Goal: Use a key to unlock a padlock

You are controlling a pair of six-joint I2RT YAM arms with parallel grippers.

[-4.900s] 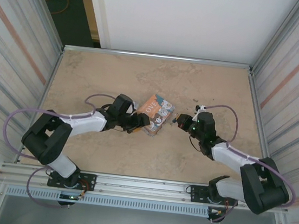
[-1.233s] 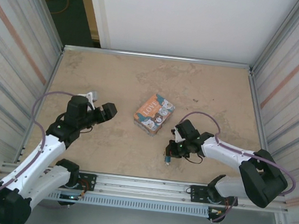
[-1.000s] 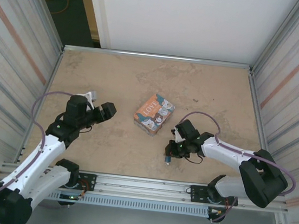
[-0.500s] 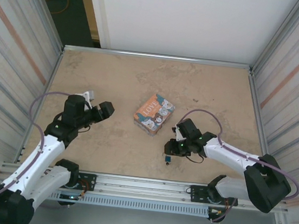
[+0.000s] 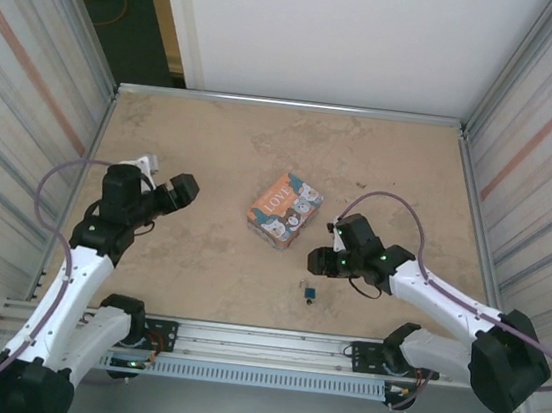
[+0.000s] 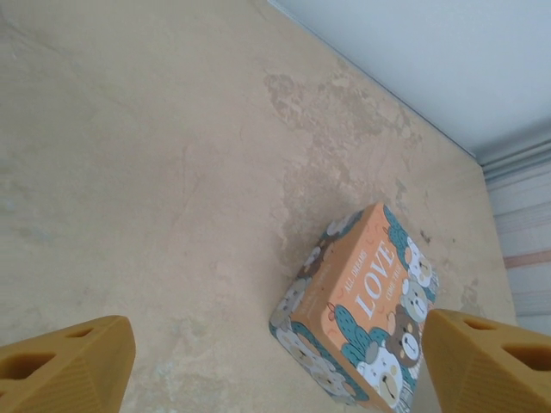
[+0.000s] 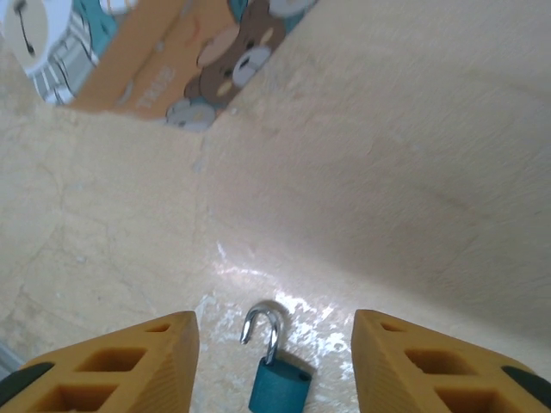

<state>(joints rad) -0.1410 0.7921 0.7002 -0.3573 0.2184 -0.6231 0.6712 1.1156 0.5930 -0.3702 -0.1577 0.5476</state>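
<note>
Right hand [image 5: 318, 261] half open and empty near the padlock [image 7: 278, 379], which lies on the counter [image 7: 413, 172] framed between its fingers (shackle apparently swung open); an off-centre closure could skid the small body away

A robot lab test cell — aluminium-railed table [image 5: 263, 145], ribbed panel walls [image 5: 29, 86].

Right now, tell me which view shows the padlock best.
Right wrist view: it shows the padlock close up, teal body and silvery shackle distinct. The top external view shows the padlock as a tiny blue speck.
</note>
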